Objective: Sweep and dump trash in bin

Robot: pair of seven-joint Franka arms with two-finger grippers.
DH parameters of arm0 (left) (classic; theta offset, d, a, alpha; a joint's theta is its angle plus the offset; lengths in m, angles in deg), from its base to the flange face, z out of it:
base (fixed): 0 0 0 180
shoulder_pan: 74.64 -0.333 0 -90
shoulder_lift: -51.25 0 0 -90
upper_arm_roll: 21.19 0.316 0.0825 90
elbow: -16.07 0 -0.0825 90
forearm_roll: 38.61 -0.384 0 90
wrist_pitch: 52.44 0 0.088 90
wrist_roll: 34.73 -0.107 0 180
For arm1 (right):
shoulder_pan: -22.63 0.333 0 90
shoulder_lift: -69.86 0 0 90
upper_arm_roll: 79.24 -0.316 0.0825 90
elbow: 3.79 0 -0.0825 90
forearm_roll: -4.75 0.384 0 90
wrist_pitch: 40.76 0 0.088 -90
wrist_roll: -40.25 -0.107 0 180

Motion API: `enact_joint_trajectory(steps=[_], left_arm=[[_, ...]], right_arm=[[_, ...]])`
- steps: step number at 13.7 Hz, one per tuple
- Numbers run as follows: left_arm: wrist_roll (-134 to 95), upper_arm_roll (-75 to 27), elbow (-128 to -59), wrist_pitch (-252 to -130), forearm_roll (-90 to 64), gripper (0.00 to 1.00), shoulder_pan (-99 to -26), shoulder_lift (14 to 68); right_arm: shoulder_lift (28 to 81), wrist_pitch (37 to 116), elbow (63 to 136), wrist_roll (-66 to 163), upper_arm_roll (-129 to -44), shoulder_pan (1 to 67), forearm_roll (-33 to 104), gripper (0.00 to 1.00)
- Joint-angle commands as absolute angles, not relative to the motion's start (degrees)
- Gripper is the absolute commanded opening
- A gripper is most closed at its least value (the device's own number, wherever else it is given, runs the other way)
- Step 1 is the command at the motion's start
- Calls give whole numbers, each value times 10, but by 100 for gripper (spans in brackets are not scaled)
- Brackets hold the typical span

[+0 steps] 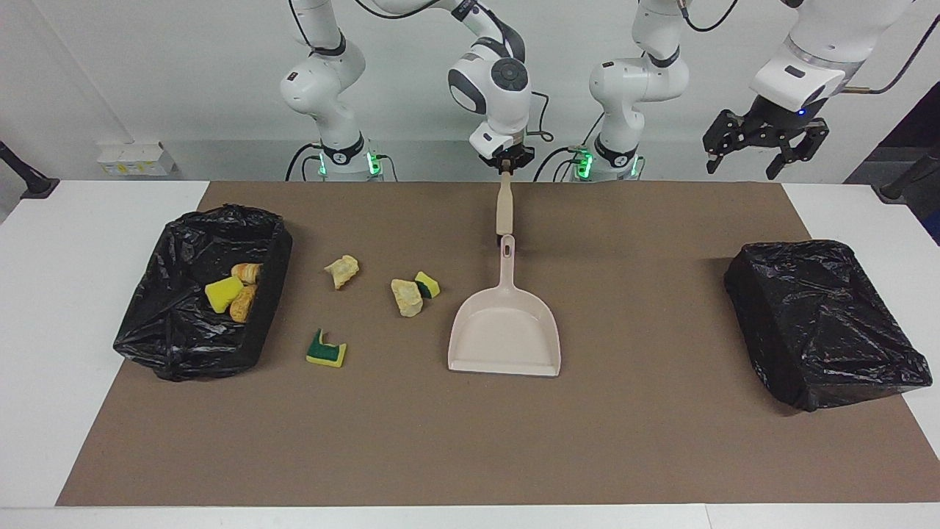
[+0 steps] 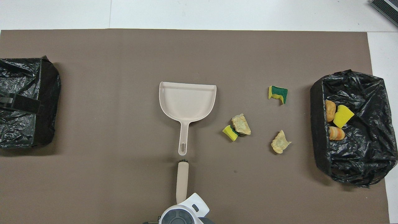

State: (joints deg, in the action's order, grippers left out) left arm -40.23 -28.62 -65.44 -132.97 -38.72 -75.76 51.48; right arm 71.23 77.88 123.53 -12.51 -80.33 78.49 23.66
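Note:
My right gripper [image 1: 505,163] is shut on the top end of the beige brush [image 1: 504,206], whose lower end points down at the tip of the dustpan's handle. The brush also shows in the overhead view [image 2: 182,179]. The beige dustpan [image 1: 505,330] lies flat and empty mid-mat. Beside it on the mat lie a tan lump [image 1: 406,297] touching a yellow-green sponge piece [image 1: 428,284], another tan lump [image 1: 342,270] and a green-backed sponge [image 1: 326,351]. The black-lined bin [image 1: 183,345] at the right arm's end holds a yellow sponge [image 1: 222,293] and two orange lumps [image 1: 247,272]. My left gripper [image 1: 764,158] is open, raised.
A second bin wrapped in a black bag [image 1: 822,323] stands at the left arm's end of the brown mat [image 1: 470,441]; in the overhead view the left gripper [image 2: 18,104] shows over it. The white table edge [image 1: 470,518] runs around the mat.

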Motion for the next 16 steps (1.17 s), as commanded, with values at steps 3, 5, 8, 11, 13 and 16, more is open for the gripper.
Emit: enact_joint_trajectory(steps=[3, 5, 8, 11, 13, 16], left_arm=[[-397, -295, -656, -1325, -394, 100, -756, 518], [-392, -298, -728, -1374, -391, 100, -718, 540], [-315, -334, -835, -1493, -369, 100, -687, 549], [-289, -433, -938, -1628, -367, 100, -699, 541], [-238, -474, -965, -1684, -367, 100, -698, 518], [-159, -532, -966, -1802, -368, 100, -695, 402]], right_arm=[[792, 641, 1219, -34, -804, 701, 241, 0], [799, 578, 1212, 36, -801, 645, 224, 0], [794, 565, 1213, 120, -803, 563, 148, 0], [777, 576, 1213, 182, -803, 485, 57, 0], [764, 605, 1211, 216, -804, 437, -7, 0], [731, 659, 1197, 291, -804, 359, -88, 0]])
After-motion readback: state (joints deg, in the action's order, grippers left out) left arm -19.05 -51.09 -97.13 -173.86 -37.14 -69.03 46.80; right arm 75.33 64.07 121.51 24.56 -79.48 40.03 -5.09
